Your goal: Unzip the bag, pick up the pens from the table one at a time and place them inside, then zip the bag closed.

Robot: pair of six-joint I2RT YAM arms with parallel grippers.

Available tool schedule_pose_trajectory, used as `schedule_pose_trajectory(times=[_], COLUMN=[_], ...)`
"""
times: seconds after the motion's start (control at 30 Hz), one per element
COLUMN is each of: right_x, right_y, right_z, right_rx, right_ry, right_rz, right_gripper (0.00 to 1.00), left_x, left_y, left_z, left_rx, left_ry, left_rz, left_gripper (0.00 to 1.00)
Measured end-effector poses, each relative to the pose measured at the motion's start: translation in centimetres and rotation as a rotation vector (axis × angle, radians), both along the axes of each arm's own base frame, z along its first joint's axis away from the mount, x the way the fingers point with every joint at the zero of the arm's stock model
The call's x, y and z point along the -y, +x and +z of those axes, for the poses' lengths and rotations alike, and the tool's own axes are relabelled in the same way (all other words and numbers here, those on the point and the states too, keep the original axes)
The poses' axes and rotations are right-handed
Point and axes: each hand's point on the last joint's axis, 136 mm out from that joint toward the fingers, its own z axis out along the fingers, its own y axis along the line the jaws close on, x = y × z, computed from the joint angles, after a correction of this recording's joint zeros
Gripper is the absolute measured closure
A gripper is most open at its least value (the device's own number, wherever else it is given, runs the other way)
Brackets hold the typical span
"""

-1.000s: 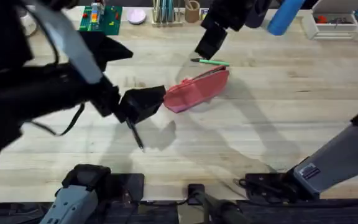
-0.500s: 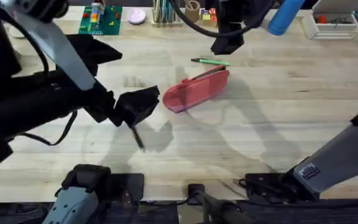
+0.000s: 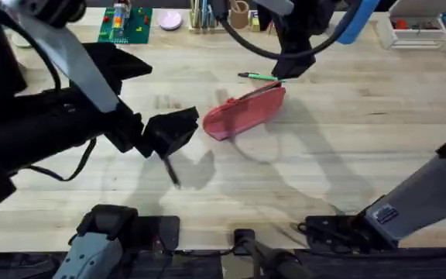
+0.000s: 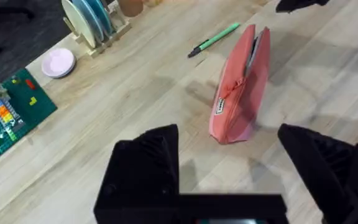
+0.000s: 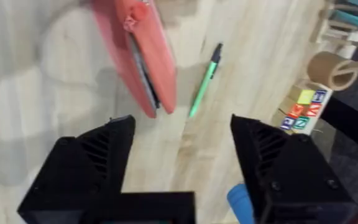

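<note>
Your right end effector point(image 5: 176, 165) hangs with its fingers spread wide, above the far end of the salmon-pink pouch point(image 3: 244, 113) and close to the green pen point(image 3: 261, 76). That pen lies on the tabletop point(image 3: 362, 139) just beyond the pouch's far end, apart from it but only narrowly. The pouch's zipper looks at least partly open along its upper edge, with a dark slit showing in the right wrist view.

Your first risk is the descent: with the pen so near the pouch, one spread finger could land on the fabric, shove the pouch, or roll the slim pen away before you close. Line the fingers across the pen's shaft, clear of the pouch.

Your left end effector point(image 4: 229, 171) is also spread, holding nothing, near the pouch's closer end. Just beside it in the overhead view a thin dark stick point(image 3: 171, 169) lies on the tabletop, probably the black pen. A careless move there could knock it. And the pouch is soft; if nobody braces it, pushing a pen in may just slide it along.
</note>
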Motion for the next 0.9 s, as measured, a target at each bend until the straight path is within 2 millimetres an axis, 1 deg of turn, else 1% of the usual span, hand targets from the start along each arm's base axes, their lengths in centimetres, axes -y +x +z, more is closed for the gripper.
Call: schedule_pose_trajectory(times=[0.07, 0.13, 0.17, 0.27, 0.3, 0.33, 0.4, 0.7, 0.9], right_x=[0.0, 0.0, -0.1, -0.4, -0.5, -0.5, -0.6, -1.4, -1.5], right_y=[-0.5, -1.2, -1.4, -1.7, -1.7, -1.8, -1.8, -2.4, -3.1], right_z=[-0.1, -0.2, -0.3, -0.3, -0.3, -0.3, -0.3, -0.2, -0.2], right_rx=[-0.017, -0.036, -0.041, -0.045, -0.046, -0.046, -0.046, -0.077, -0.112], right_ry=[-0.01, -0.021, -0.024, -0.023, -0.022, -0.022, -0.022, 0.029, 0.042], right_rz=[0.007, 0.018, 0.022, 0.036, 0.037, 0.04, 0.041, 0.055, 0.06], right_gripper=[0.177, 0.321, 0.415, 0.835, 0.938, 0.962, 0.97, 0.972, 0.972], left_x=[0.0, 0.0, 0.0, 0.0, 0.0, 0.0, 0.0, 0.0, 0.0], left_y=[0.0, 0.0, 0.0, 0.0, 0.0, 0.0, 0.0, -0.1, -0.2], left_z=[0.0, 0.0, 0.0, 0.0, 0.0, 0.0, 0.0, -0.1, -0.2], left_rx=[0.0, 0.0, 0.0, 0.0, 0.0, 0.0, -0.002, -0.005, -0.012], left_ry=[0.0, 0.0, 0.0, 0.0, 0.0, 0.0, 0.0, 0.0, 0.001], left_rz=[0.0, 0.0, 0.0, 0.0, 0.0, 0.0, 0.0, 0.0, 0.0], left_gripper=[0.007, 0.007, 0.007, 0.007, 0.007, 0.007, 0.007, 0.008, 0.007])
